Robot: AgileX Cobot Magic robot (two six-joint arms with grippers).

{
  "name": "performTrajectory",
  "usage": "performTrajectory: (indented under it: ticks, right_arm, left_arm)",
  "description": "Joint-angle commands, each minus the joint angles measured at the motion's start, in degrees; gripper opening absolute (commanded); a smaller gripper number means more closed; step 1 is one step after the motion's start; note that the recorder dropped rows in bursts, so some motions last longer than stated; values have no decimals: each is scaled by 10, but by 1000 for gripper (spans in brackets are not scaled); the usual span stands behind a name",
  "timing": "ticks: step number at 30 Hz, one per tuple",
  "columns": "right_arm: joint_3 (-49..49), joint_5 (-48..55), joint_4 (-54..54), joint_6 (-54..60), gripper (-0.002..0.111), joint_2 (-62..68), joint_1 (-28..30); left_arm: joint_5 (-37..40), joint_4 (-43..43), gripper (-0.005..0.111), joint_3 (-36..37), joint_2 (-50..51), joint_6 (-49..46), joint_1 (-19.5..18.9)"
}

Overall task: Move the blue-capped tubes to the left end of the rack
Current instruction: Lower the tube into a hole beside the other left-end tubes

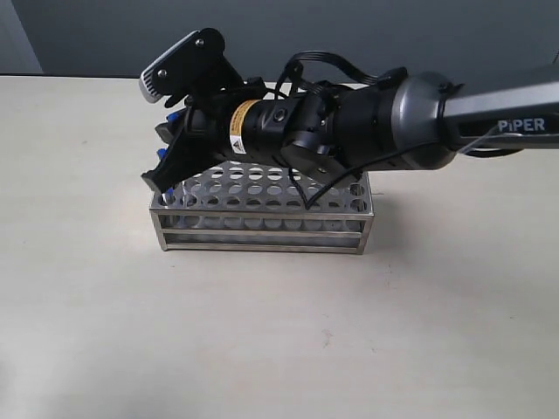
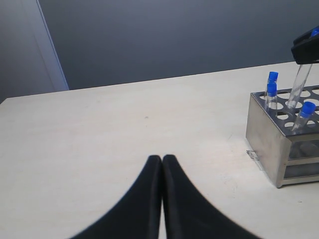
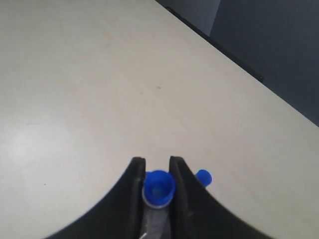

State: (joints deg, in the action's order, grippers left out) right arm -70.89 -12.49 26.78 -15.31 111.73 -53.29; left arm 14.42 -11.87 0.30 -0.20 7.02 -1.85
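"PiPER" on the right arm (image 1: 494, 106)

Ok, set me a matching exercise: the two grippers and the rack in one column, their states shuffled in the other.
Column one:
1. left gripper
2. right gripper
3. rack

Column two:
A. standing on the table
B. shut on a blue-capped tube
C. shut, nothing between its fingers

Pairs: 1-C; 2-B; 3-A
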Motion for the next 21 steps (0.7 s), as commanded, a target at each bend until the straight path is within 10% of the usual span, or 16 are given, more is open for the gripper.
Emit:
performTrajectory:
  ticks: [1, 21]
  right_arm:
    - [-4, -2, -2, -14, 0, 5, -2]
    - [-4, 1, -1, -35, 0, 15, -21]
  left_arm:
    - [-7, 3, 1, -3, 2, 0, 2]
    - [-7, 3, 1, -3, 2, 0, 2]
